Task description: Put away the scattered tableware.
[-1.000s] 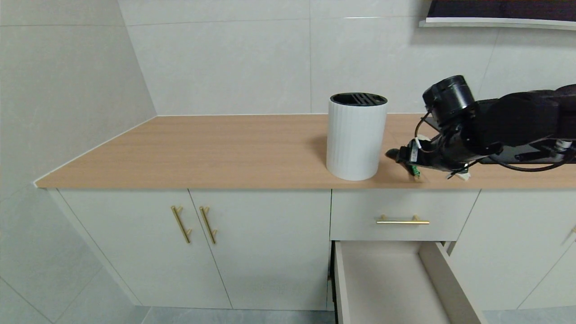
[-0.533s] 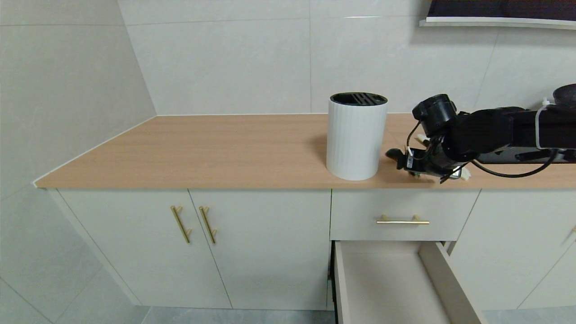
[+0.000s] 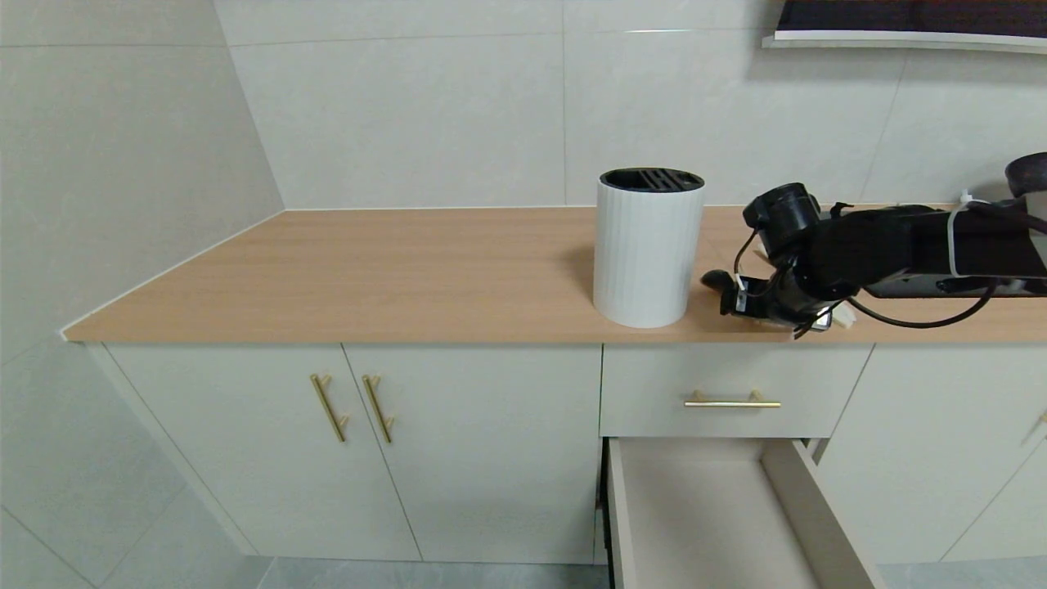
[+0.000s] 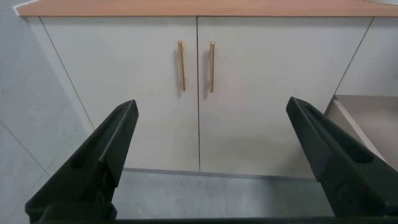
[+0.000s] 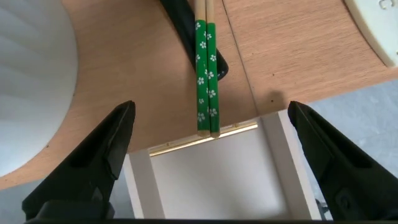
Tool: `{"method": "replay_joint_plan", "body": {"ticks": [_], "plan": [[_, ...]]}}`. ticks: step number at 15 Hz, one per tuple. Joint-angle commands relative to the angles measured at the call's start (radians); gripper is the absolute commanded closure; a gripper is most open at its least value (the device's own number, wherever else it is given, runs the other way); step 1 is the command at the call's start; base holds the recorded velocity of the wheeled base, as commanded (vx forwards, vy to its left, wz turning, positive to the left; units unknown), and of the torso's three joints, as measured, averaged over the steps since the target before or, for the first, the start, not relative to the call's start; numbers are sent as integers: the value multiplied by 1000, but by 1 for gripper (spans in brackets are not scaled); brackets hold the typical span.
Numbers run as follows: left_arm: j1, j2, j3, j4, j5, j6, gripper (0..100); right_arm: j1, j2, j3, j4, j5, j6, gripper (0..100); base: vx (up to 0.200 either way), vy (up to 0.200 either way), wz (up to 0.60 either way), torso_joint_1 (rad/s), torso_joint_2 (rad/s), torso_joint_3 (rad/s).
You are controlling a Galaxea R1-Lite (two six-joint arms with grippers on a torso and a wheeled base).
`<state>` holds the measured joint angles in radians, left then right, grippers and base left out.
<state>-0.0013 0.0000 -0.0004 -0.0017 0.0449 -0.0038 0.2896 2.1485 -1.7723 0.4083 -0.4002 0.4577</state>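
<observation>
A pair of green chopsticks with white flower print lies on the wooden counter, tips reaching the counter's front edge. They rest across a black utensil, whose rounded end pokes out beside the holder. My right gripper is open low over the counter, one finger on each side of the chopsticks and touching neither. It sits just right of the white ribbed utensil holder. My left gripper is open and empty, down in front of the cabinet doors.
The lower drawer under the right gripper is pulled out and empty, below a shut drawer with a gold handle. A white rounded item lies on the counter near the chopsticks. Tiled wall runs behind the counter.
The right arm has dropped from above the counter down to its surface and shifted slightly left, bringing the open gripper around the chopsticks. The holder and drawer have not moved.
</observation>
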Motion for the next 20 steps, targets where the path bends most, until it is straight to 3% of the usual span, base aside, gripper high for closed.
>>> {"method": "replay_joint_plan", "body": {"ticks": [1, 11, 13, 15, 17, 20], "plan": [[0, 0, 0, 0, 1, -1, 0, 0, 4, -1, 0, 0, -1, 100, 0, 0, 0, 0, 0, 0], [0, 0, 0, 0, 1, -1, 0, 0, -52, 10, 10, 0, 3, 100, 0, 0, 0, 0, 0, 0], [0, 0, 0, 0, 1, -1, 0, 2, -147, 79, 41, 9, 6, 100, 0, 0, 0, 0, 0, 0], [0, 0, 0, 0, 0, -1, 0, 11, -338, 241, 47, 89, 6, 100, 0, 0, 0, 0, 0, 0], [0, 0, 0, -1, 1, 1, 0, 11, -569, 426, 43, 262, -13, 100, 0, 0, 0, 0, 0, 0], [0, 0, 0, -1, 0, -1, 0, -23, -780, 596, 47, 440, -117, 100, 0, 0, 0, 0, 0, 0]]}}
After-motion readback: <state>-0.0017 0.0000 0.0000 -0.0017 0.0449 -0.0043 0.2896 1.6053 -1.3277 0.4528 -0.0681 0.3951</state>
